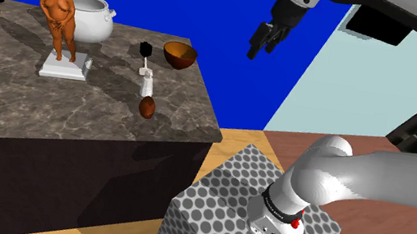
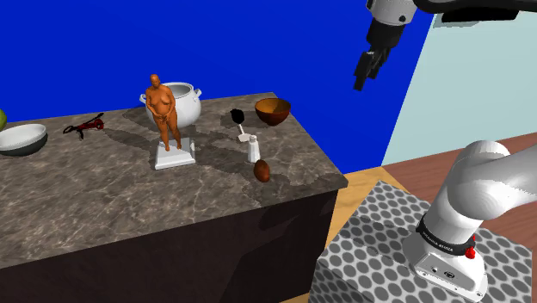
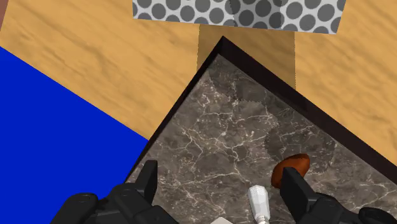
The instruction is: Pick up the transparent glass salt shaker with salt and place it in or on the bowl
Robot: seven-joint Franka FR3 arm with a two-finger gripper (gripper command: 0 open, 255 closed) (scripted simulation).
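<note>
We see the gripper [image 1: 265, 37] hanging high in the air with its two black fingers spread apart and nothing between them. It is over the bench [image 1: 2, 101], inside the edge that faces the dotted stand [image 1: 221, 196]. In the wrist view the gripper [image 3: 221, 178] looks down on a corner of the marble top.

The salt shaker [image 1: 147, 85] stands upright on the bench near that stand-side edge, drawn pale grey with a lighter cap. It is free of the gripper and well below it. Just beside it, toward the near corner, lies a brown egg-shaped thing [image 1: 147, 107]. A small black-topped piece [image 1: 145, 48] stands just behind it, toward the far edge.

The brown bowl [image 1: 179, 54] sits at the far corner on the same side, apart from the shaker. Further in along the far edge we find a white pot [image 1: 92, 15], with an orange figurine [image 1: 57, 13] on a white base before it. A pale bowl [image 2: 21, 138] rests at the opposite end.
</note>
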